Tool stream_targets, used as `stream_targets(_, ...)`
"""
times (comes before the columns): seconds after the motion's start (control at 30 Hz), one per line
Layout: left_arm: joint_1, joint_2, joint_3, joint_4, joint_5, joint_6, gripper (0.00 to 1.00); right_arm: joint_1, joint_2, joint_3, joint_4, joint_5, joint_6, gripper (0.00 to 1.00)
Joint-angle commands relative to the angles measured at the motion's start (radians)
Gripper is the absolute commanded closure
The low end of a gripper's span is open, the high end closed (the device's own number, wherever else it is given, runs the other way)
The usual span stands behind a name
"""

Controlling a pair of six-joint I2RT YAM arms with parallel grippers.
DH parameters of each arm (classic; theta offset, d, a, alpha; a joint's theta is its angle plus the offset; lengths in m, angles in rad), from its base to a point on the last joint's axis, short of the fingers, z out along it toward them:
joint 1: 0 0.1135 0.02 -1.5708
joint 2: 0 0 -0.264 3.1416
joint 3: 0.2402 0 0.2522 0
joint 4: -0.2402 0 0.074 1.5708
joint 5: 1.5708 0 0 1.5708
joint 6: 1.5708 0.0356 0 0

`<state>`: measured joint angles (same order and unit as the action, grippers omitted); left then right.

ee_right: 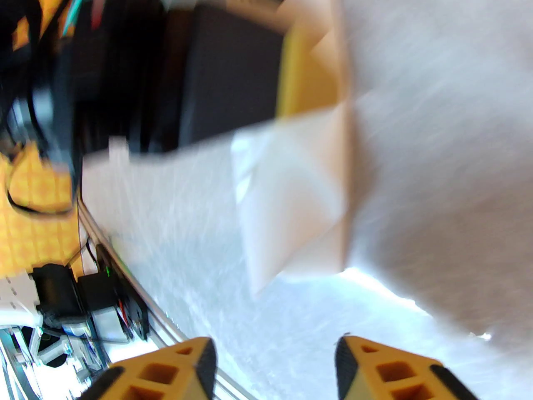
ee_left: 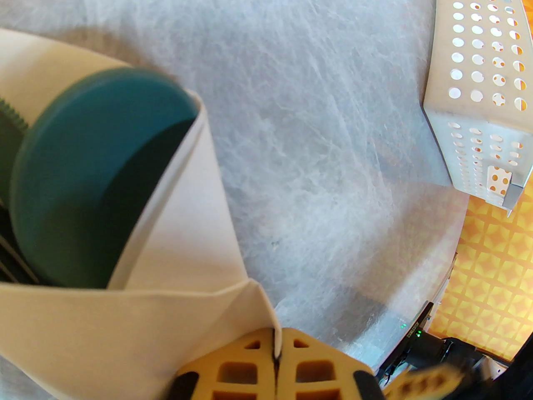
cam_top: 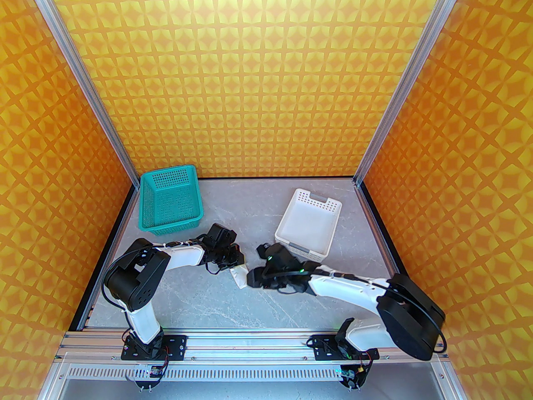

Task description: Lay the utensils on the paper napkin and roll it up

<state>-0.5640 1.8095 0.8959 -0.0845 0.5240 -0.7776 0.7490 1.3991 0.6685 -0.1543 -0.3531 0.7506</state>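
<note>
The paper napkin (cam_top: pixel 240 277) is a small white bundle on the table between my two grippers. In the left wrist view the napkin (ee_left: pixel 187 240) is folded over the utensils. The round teal spoon bowl (ee_left: pixel 91 173) pokes out of its open end, with a serrated dark edge (ee_left: pixel 8 117) beside it. My left gripper (ee_left: pixel 277 346) is shut on the napkin's folded edge and sits at the bundle's far-left side (cam_top: pixel 235 261). My right gripper (ee_right: pixel 275 363) is open, with nothing between its fingers. It is just right of the bundle (cam_top: pixel 252 279), and the napkin (ee_right: pixel 287 206) lies ahead of it, blurred.
A white perforated tray (cam_top: pixel 310 225) stands just behind the right gripper, close to its wrist, and also shows in the left wrist view (ee_left: pixel 479 98). A teal basket (cam_top: pixel 170 200) sits at the back left. Bare grey tabletop (cam_top: pixel 216 302) lies in front of the bundle.
</note>
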Motion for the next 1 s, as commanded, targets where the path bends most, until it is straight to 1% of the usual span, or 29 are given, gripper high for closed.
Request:
stream_targets(0.0,-0.007,0.038,0.006,-0.033,-0.058,0.011,1.0,-0.013,0.045,0.042,0.02,0.018,-0.031,0.37)
stream_targets(0.2,-0.009,0.034,0.008,-0.035,-0.058,0.005,1.0,-0.011,0.161,0.076,0.152,0.015,-0.005,0.32)
stream_targets(0.37,-0.012,0.031,0.018,-0.034,-0.058,-0.002,1.0,-0.005,0.221,0.07,0.227,0.0,0.013,0.32)
stream_targets(0.53,-0.018,0.028,0.028,-0.041,-0.058,-0.002,1.0,0.012,0.261,0.081,0.244,-0.003,0.016,0.37)
stream_targets(0.77,-0.023,0.022,0.031,-0.04,-0.058,-0.005,1.0,0.035,0.316,0.085,0.284,0.004,0.04,0.41)
stream_targets(0.97,-0.025,-0.009,0.031,-0.044,-0.058,-0.011,1.0,0.038,0.34,0.084,0.293,0.01,0.044,0.49)
